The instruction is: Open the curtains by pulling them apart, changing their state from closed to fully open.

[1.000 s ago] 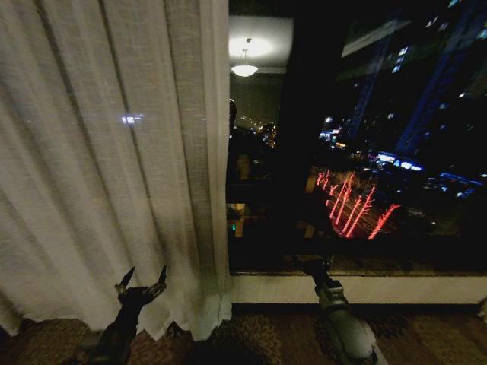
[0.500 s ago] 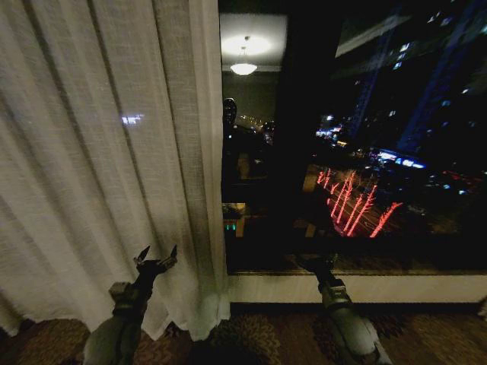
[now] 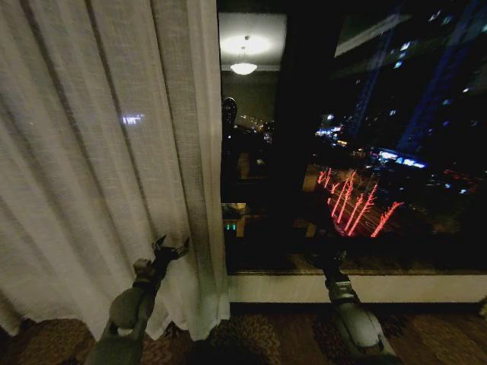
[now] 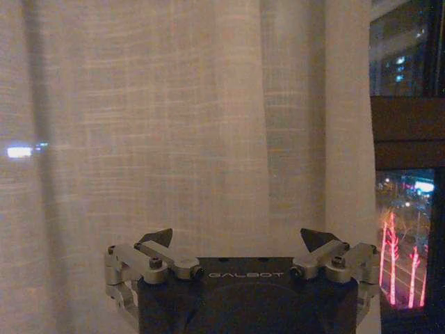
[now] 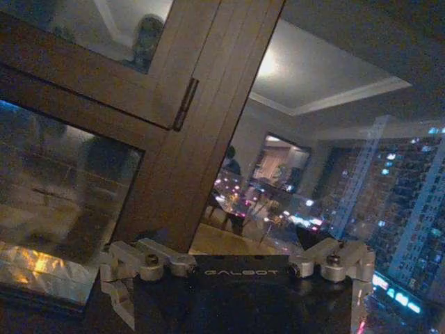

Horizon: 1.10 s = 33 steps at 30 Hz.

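Left claw (image 3: 171,246) spread wide at the sheer curtain (image 3: 99,152) near its inner edge, gripping nothing; right claw (image 3: 329,258) low before the dark window (image 3: 365,137), its spread unclear.

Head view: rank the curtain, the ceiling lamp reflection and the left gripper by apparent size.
1. Curtain, by far the largest.
2. Left gripper, open.
3. Lamp reflection, close to the gripper in size; the gripper is nearer the camera, so that order is unsure.
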Motion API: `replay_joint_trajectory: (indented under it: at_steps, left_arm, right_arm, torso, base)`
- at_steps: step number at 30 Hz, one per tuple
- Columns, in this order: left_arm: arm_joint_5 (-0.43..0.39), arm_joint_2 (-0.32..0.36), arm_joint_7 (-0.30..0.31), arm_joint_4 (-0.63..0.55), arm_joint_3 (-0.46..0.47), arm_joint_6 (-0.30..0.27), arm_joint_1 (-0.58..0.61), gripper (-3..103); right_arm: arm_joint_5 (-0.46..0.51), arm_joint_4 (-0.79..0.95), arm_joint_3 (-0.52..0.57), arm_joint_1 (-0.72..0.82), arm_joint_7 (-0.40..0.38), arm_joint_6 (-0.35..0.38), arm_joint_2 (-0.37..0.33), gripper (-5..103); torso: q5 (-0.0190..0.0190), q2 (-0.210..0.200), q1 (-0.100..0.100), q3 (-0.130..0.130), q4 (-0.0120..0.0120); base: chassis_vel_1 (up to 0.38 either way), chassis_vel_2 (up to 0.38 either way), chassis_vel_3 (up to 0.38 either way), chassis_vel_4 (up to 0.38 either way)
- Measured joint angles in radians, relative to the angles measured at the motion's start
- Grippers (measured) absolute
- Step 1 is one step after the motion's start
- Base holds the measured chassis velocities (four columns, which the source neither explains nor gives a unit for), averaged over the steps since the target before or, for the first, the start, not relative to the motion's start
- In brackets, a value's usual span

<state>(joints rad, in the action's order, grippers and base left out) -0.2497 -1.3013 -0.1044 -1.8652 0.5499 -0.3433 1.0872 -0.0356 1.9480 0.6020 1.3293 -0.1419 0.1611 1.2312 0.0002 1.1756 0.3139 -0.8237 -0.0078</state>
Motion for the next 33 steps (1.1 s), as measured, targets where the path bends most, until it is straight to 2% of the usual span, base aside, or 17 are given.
replay_joint_trajectory:
  at_steps: [1, 3, 5, 8, 9, 10, 12, 13, 14, 17, 20, 21, 23, 26, 27, 31, 33]
  left_arm:
    - [-0.003, 0.001, 0.0, 0.014, -0.008, 0.0, -0.016, 103]
    - [-0.005, -0.003, 0.018, 0.046, -0.025, -0.001, -0.047, 101]
    - [-0.006, -0.007, 0.032, 0.057, -0.031, -0.001, -0.057, 96]
    - [-0.006, -0.023, 0.071, 0.079, -0.042, -0.001, -0.08, 80]
    - [-0.006, -0.023, 0.071, 0.079, -0.042, -0.001, -0.08, 80]
    - [-0.006, -0.026, 0.074, 0.079, -0.042, -0.001, -0.08, 74]
    - [-0.006, -0.027, 0.076, 0.076, -0.043, -0.001, -0.079, 74]
    - [-0.006, -0.027, 0.077, 0.07, -0.042, -0.001, -0.073, 64]
    - [-0.006, -0.027, 0.08, 0.065, -0.04, 0.0, -0.068, 64]
    - [-0.016, -0.02, 0.092, 0.051, -0.032, -0.002, -0.053, 47]
    - [-0.026, -0.014, 0.098, 0.043, -0.025, -0.006, -0.045, 42]
    - [-0.035, -0.009, 0.1, 0.036, -0.02, -0.008, -0.041, 31]
    - [-0.041, -0.007, 0.101, 0.032, -0.017, -0.008, -0.038, 31]
    - [-0.059, 0.002, 0.101, 0.011, -0.002, -0.012, -0.026, 15]
    - [-0.061, 0.003, 0.101, 0.007, 0.001, -0.013, -0.023, 15]
    - [-0.075, 0.011, 0.101, -0.017, 0.021, -0.015, 0.002, 2]
    - [-0.079, 0.015, 0.1, -0.024, 0.03, -0.015, 0.009, 0]
  right_arm:
    - [0.0, -0.001, 0.0, 0.0, -0.004, 0.0, 0.003, 100]
    - [0.0, -0.003, 0.0, 0.0, -0.01, 0.0, 0.009, 100]
    - [0.0, -0.003, 0.0, 0.0, -0.013, 0.001, 0.01, 100]
    - [0.0, 0.002, -0.001, 0.0, -0.02, 0.004, 0.01, 100]
    - [0.0, 0.002, -0.001, 0.0, -0.02, 0.004, 0.01, 100]
    - [0.001, 0.004, -0.001, 0.0, -0.021, 0.005, 0.01, 100]
    - [0.001, 0.006, -0.001, 0.0, -0.022, 0.005, 0.009, 100]
    - [0.003, 0.009, -0.003, -0.001, -0.023, 0.006, 0.009, 100]
    - [0.004, 0.011, -0.005, -0.002, -0.024, 0.006, 0.01, 100]
    - [0.009, 0.021, -0.014, -0.003, -0.026, 0.009, 0.019, 100]
    - [0.009, 0.026, -0.019, -0.004, -0.027, 0.01, 0.026, 100]
    - [0.009, 0.031, -0.024, -0.005, -0.027, 0.011, 0.032, 100]
    - [0.009, 0.033, -0.027, -0.006, -0.028, 0.012, 0.035, 100]
    - [0.006, 0.041, -0.036, -0.01, -0.031, 0.015, 0.043, 100]
    - [0.005, 0.043, -0.038, -0.011, -0.032, 0.02, 0.044, 100]
    - [0.004, 0.061, -0.051, -0.016, -0.038, 0.052, 0.046, 100]
    - [-0.009, 0.064, -0.055, -0.016, -0.038, 0.057, 0.046, 100]
  torso:
    - [0.0, 0.0, 0.0, 0.0, 0.0001]
    - [-0.0001, 0.0, 0.0, 0.0, 0.0002]
    - [-0.0001, 0.0, 0.0, 0.0, 0.0001]
    - [0.0, 0.0, 0.0, 0.0, 0.0]
    - [0.0, 0.0, 0.0, 0.0, 0.0]
    - [0.0, 0.0, 0.0, 0.0, 0.0001]
    - [-0.0001, 0.0, 0.0, 0.0, 0.0001]
    - [0.0, 0.0, 0.0, 0.0, 0.0001]
    - [0.0, 0.0, 0.0, 0.0, 0.0001]
    - [-0.0001, 0.0, 0.0, 0.0, 0.0003]
    - [-0.0001, 0.0, 0.0, 0.0, 0.0003]
    - [-0.0001, 0.0, 0.0, 0.0, 0.0002]
    - [-0.0001, 0.0, 0.0, 0.0, 0.0002]
    - [-0.0001, 0.0, 0.0, 0.0, 0.0001]
    - [-0.0001, 0.0, 0.0, 0.0, 0.0001]
    - [-0.0002, 0.0, 0.0, 0.0, 0.0003]
    - [-0.0002, 0.0, 0.0, 0.0, 0.0002]
  base:
    - [0.0, 0.0, 0.0, 0.0]
    - [0.0, 0.0, 0.0, 0.0]
    - [0.0, 0.0, 0.0, 0.0]
    - [0.0, 0.0, 0.0, 0.0]
    - [0.0, 0.0, 0.0, 0.0]
    - [0.0, 0.0, 0.0, 0.0]
    - [0.0, 0.0, 0.0, 0.0]
    - [0.0, 0.0, 0.0, 0.0]
    - [0.0, 0.0, 0.0, 0.0]
    - [0.0, 0.0, 0.0, 0.0]
    - [0.0, 0.0, 0.0, 0.0]
    - [0.0, 0.0, 0.0, 0.0]
    - [0.0, 0.0, 0.0, 0.0]
    - [0.0, 0.0, 0.0, 0.0]
    - [0.0, 0.0, 0.0, 0.0]
    - [0.0, 0.0, 0.0, 0.0]
    - [0.0, 0.0, 0.0, 0.0]
